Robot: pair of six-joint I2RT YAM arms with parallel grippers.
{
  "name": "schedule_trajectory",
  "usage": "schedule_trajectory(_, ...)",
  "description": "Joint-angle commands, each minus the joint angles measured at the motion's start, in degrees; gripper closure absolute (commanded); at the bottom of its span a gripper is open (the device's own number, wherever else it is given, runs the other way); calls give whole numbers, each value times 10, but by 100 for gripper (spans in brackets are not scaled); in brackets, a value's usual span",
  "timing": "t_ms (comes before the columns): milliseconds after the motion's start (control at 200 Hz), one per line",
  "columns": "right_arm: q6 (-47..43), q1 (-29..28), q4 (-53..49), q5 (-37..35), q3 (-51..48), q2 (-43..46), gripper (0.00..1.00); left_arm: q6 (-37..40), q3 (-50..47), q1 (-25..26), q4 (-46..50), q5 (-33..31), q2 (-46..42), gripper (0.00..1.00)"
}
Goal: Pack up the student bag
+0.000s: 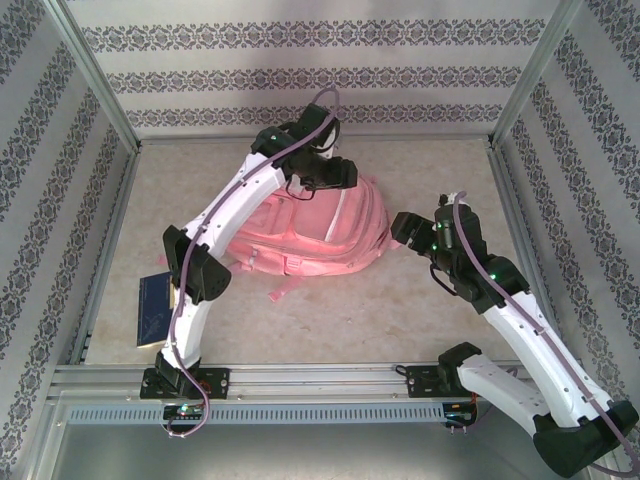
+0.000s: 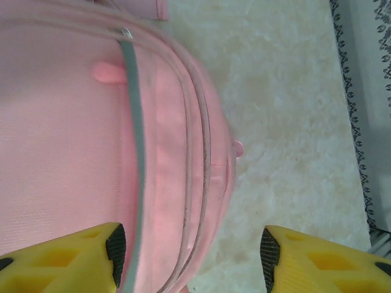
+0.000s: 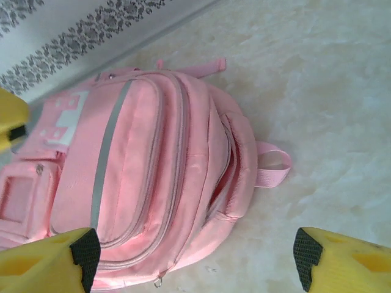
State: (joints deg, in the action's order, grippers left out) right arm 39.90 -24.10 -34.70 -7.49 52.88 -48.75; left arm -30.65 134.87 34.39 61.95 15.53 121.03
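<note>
I see the left end effector [image 2: 192, 253] wide over the far edge of the student bag [image 1: 310, 235], the right end effector [image 3: 194, 256] wide beside it, open counter [image 1: 400, 315] around.

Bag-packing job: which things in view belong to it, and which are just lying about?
Job: student bag, centre; left tool and right tool, both open, holding nothing.
Lying about: blue book, flat at the near left, untouched; possibly meant for packing, cannot tell.
</note>
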Motion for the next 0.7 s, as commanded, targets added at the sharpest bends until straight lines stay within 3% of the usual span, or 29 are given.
schedule_trajectory(0,-54,5,-16,18,24,6,17,31,-18,-4,-14,-45,-79,38)
schedule_trajectory(140,-48,4,-36,77,49,-29,18,22,-163,-12,-56,-153,-203,35)
schedule_trajectory(255,-37,-1,-57,115,67,-60,16,-43,-316,-64,-50,-233,-322,27)
schedule_trajectory(355,-34,-10,-56,130,70,-74,15,-109,-454,-145,-26,-252,-421,15)
schedule_trajectory(510,-34,-31,-51,165,77,-109,14,-183,-674,-319,-36,-207,-550,4)
schedule_trajectory(580,-28,-41,-50,173,84,-127,14,-201,-724,-335,-23,-253,-559,0)
schedule_trajectory(695,-14,-58,-45,187,93,-151,14,-240,-802,-378,-46,-234,-553,0)
